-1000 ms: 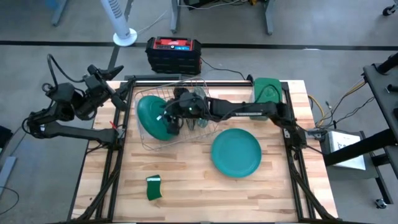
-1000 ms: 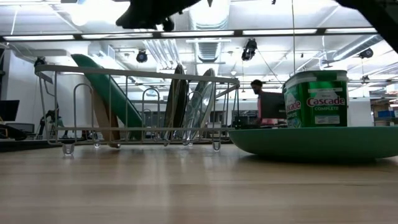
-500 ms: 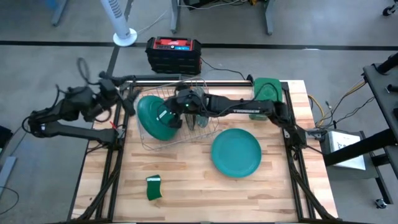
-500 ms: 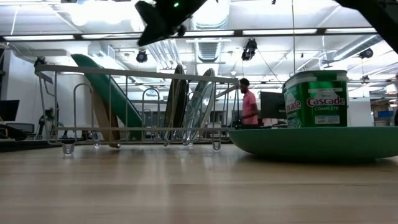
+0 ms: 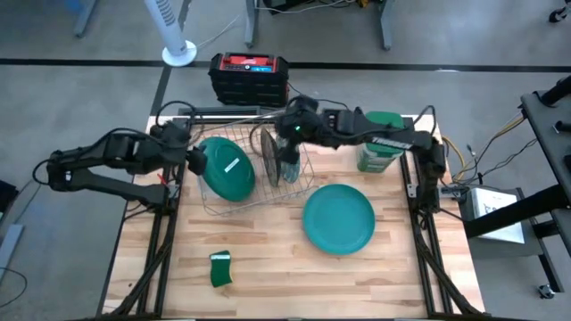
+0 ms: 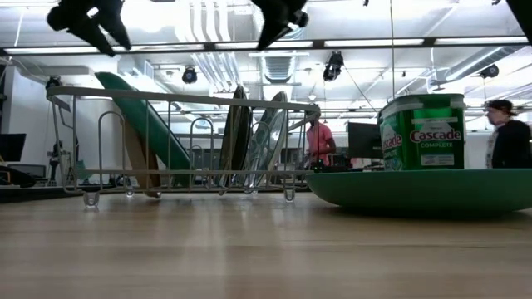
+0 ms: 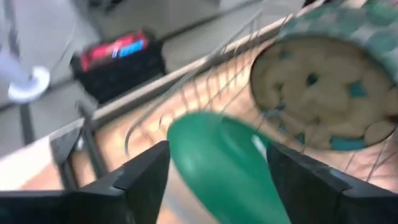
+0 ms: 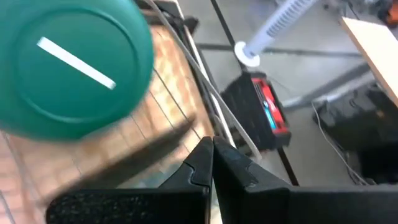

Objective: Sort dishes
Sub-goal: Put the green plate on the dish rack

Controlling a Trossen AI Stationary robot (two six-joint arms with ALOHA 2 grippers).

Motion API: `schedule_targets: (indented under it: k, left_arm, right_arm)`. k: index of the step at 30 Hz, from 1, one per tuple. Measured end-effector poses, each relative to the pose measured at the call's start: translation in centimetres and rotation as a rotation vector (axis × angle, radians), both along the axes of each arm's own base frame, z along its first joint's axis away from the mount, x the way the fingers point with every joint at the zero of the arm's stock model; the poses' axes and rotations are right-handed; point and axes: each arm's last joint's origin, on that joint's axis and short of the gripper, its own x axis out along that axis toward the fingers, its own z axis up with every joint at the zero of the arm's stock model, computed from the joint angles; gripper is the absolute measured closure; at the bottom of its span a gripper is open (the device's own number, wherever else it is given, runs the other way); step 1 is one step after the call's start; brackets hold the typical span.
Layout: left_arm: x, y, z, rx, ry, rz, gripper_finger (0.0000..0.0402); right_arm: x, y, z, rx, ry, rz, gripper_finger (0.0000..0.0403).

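high view: left gripper [image 5: 190, 159] spread at the dark green plate [image 5: 227, 167] in the rack [image 5: 299, 183]; right gripper [image 5: 288, 132] pressed together, empty, above the rack.

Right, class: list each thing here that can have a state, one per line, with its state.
Dark green round plate: leaning in the wire dish rack.
Teal round plate: flat on the wooden table.
Patterned glassy plate: upright in the rack.
Left gripper: open, beside the dark green plate.
Right gripper: shut, above the rack.
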Motion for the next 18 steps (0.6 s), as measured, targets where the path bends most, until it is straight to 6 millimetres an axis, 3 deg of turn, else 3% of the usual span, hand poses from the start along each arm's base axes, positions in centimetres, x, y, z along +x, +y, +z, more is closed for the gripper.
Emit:
schedule_targets:
  k: [5,13,18]
  left_arm:
    - [1.2,0.0,-0.4,-0.069,0.127,0.063,0.0218]
    - [3.8,0.0,-0.5,-0.081,0.283,0.103,0.0381]
    - [4.3,0.0,-0.3,-0.106,0.281,0.111,0.0391]
  right_arm:
    - [-2.0,-1.0,0.4,-0.003,0.034,-0.022,0.0403]
    - [-4.6,-2.3,-0.6,0.031,0.089,-0.017,0.0403]
    - [-6.6,-3.2,-1.7,0.061,0.112,-0.046,0.0403]
